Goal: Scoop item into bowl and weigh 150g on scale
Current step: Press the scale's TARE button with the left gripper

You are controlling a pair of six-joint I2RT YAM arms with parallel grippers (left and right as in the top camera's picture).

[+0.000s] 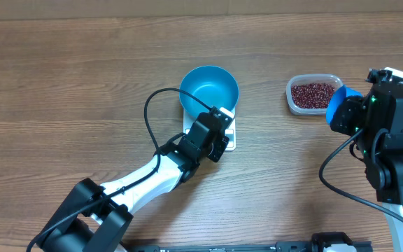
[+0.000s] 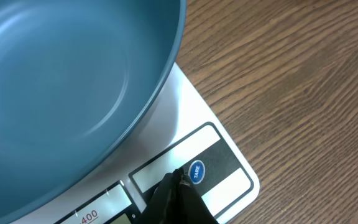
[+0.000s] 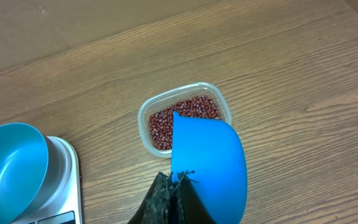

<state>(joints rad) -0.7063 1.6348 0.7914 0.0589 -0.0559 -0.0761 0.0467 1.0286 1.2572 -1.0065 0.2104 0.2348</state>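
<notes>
End effector, right (image 3: 176, 184): clenched on the blue scoop (image 3: 213, 162). End effector, left (image 2: 176, 185): clenched, nothing held.

- Counter (image 1: 82, 70): brown wood grain; every item listed but the held scoop is carried on it.
- Arms: the left is stretched diagonally from the near edge to the scale (image 2: 188, 115), wrist pitched down. The right is drawn up at the right side, wrist angled down and inward.
- Bowl (image 1: 209, 85): round, bright blue, empty. It is seated on the scale at mid-counter, well apart from the tub (image 3: 143, 124).
- Scale: white. The left tips are set on its front strip just beside the TARE button (image 2: 196, 172); whether the button is pressed cannot be told.
- Tub: clear, rounded rectangle, long axis laid side to side across the counter.
- Scoop: its lip is held high above the counter, by the tub's right end; its hollow is not shown.
- Beans (image 3: 188, 115): small, dark red-brown, heaped loose in the tub. They lie directly ahead of and below the scoop's lip, on the right arm's inner side. The right arm is far nearer, so a forward-and-down dip is judged to be what the coming move requires.
</notes>
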